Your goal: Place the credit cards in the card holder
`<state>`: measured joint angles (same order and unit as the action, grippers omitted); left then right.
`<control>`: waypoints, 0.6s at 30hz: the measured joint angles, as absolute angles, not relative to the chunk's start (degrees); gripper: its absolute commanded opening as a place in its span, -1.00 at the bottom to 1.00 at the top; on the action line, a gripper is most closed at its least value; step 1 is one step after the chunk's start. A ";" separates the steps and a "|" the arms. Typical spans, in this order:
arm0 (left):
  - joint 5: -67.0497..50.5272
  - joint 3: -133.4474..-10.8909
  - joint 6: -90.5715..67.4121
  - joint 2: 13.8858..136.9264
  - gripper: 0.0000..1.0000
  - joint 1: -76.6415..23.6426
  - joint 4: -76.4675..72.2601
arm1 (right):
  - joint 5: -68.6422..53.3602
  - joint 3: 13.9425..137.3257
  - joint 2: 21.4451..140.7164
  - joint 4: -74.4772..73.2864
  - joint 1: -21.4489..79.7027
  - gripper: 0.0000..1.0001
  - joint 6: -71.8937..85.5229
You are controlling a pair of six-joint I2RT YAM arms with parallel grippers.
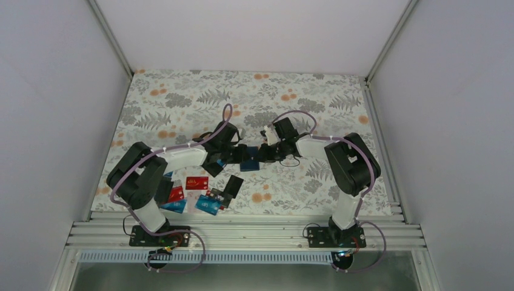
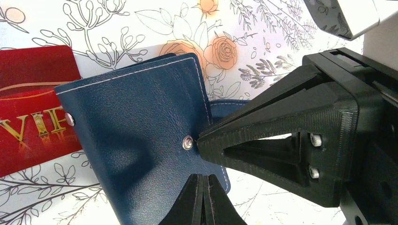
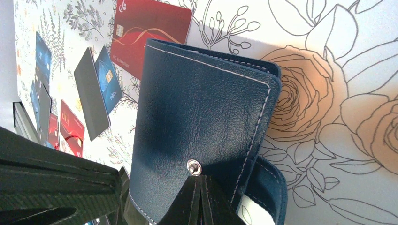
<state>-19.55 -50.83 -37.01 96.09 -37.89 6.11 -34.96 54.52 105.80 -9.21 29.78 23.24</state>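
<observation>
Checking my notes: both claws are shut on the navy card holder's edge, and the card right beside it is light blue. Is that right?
Not quite. The card beside the card holder is a red card with gold lettering, not light blue, as the left wrist view shows. The rest is only partly right: the left claw and the right claw are both shut, but the left one is over the holder's face, not on its edge.
</observation>
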 measured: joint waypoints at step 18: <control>-19.70 -50.92 -36.60 100.44 -0.95 -38.48 5.58 | -34.59 54.85 105.80 -9.78 29.82 -0.91 22.85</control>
<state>-19.70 -50.92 -36.60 100.44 -38.48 5.58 -34.59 54.85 105.80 -9.78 29.82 22.85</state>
